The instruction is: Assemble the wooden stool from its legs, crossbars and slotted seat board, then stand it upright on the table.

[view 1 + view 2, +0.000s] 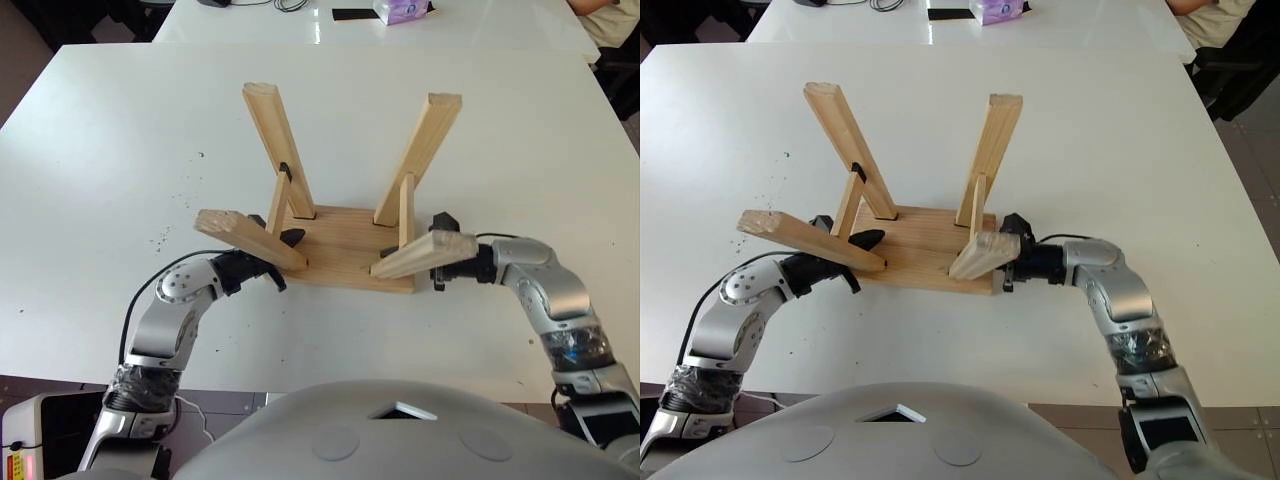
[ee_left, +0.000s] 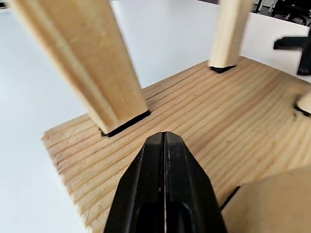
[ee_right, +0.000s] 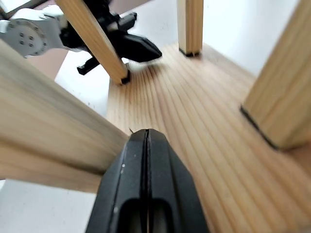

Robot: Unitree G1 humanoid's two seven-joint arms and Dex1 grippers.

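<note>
The wooden stool lies upside down on the white table (image 1: 110,150), its slotted seat board (image 1: 345,250) flat and its legs splaying upward. Two legs (image 1: 278,140) (image 1: 422,150) lean away at the far side, and two (image 1: 248,236) (image 1: 420,256) lean toward me. Thin crossbars (image 1: 277,205) (image 1: 407,208) join the legs on each side. My left gripper (image 1: 292,237) (image 2: 165,138) is shut with nothing in it, its tip just over the board's left part by the near left leg. My right gripper (image 3: 147,133) is shut and empty over the board's right part, partly hidden behind the near right leg.
A second white table (image 1: 480,25) stands behind, with a tissue box (image 1: 402,10) and a flat black item (image 1: 352,14) on it. Small dark specks (image 1: 160,238) dot the table left of the stool. The table's front edge runs close below both arms.
</note>
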